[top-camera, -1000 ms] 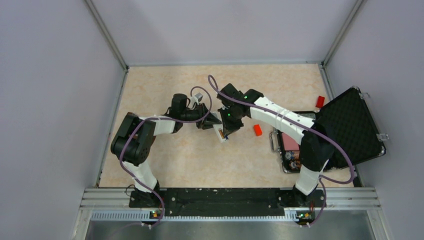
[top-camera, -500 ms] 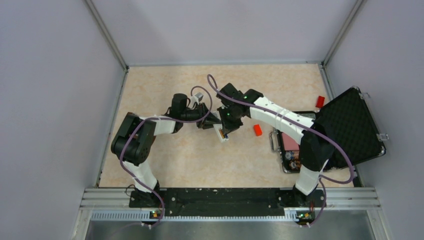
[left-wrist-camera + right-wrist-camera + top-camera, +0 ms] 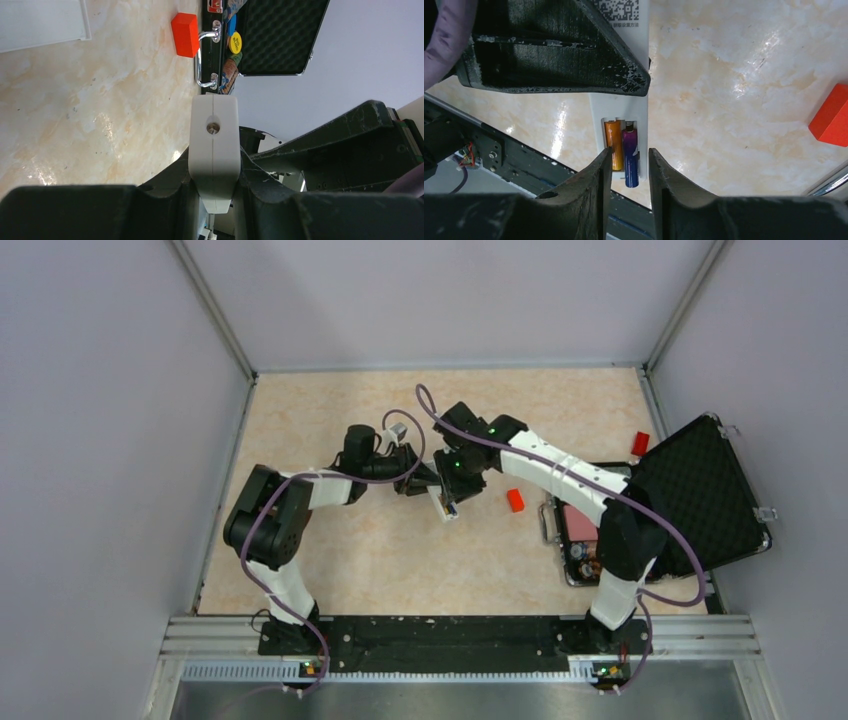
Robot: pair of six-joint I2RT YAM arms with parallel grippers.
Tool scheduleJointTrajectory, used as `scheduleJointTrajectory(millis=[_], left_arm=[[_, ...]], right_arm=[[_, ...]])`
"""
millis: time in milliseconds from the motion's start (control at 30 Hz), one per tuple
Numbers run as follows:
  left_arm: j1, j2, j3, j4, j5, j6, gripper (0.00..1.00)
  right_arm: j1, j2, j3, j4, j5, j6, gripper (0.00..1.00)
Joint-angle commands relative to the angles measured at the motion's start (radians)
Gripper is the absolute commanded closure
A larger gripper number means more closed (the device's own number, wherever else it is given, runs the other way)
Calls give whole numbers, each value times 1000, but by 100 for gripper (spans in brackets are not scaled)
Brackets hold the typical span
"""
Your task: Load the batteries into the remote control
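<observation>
The left pincer [image 3: 214, 186] is clamped on the remote control [image 3: 214, 142], bay exposed, with the batteries [image 3: 621, 150] side by side inside. The right pincer [image 3: 629, 153] stands slightly parted astride the purple battery [image 3: 630, 162], gripping nothing. I'd press its protruding end flush before lifting clear.

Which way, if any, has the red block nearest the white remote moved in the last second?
No. The red block lies in the same spot on the table as before, just left of the black case and its handle.
</observation>
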Motion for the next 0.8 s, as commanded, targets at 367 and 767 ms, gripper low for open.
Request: scheduleJointTrajectory(millis=[367, 767], left_arm=[[-3, -26, 70, 113, 45, -116, 100], [-1, -123, 197, 88, 31, -294, 100]], right_arm=[[-109, -253, -133, 237, -107, 65, 37], [-195, -559, -467, 709, -206, 231, 17]])
